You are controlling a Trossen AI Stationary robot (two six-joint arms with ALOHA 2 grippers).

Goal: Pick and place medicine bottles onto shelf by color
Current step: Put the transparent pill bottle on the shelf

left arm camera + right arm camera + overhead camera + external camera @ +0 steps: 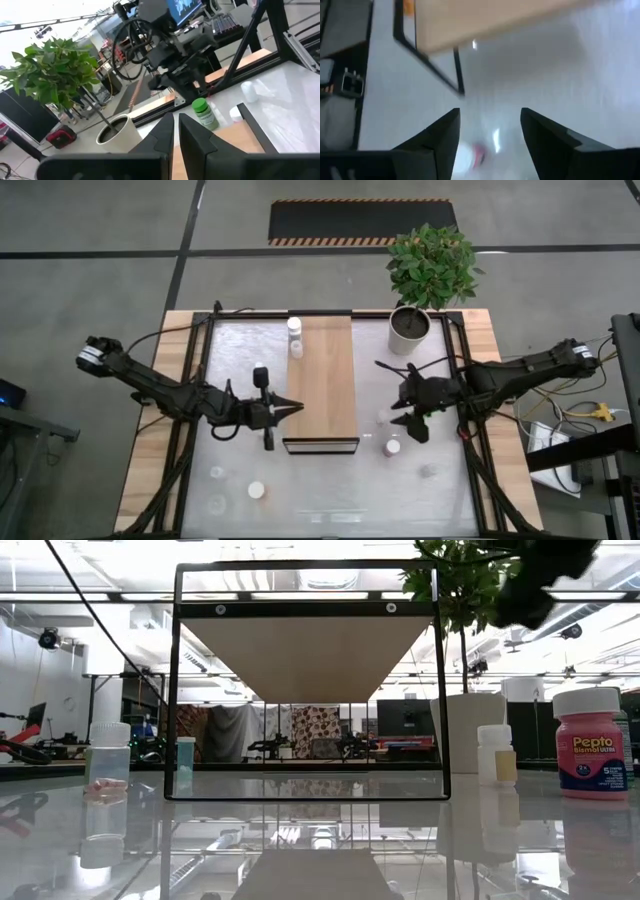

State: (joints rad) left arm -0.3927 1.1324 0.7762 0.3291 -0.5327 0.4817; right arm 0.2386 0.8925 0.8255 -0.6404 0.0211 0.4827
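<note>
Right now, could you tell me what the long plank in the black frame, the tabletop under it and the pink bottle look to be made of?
The long light plank looks like bare matte wood: visible grain. The pale tabletop looks like glossy glass or polished stone, since it mirrors the frame. The pink white-capped bottle seems smooth plastic with a printed label.

- Left arm (165, 387): dark, slender links, black cables alongside, pale band at its outer end.
- Right arm (520, 370): dark links, same build.

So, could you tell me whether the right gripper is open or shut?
Open. In the right wrist view, the right gripper shows a clear gap between its fingers, nothing held.
</note>
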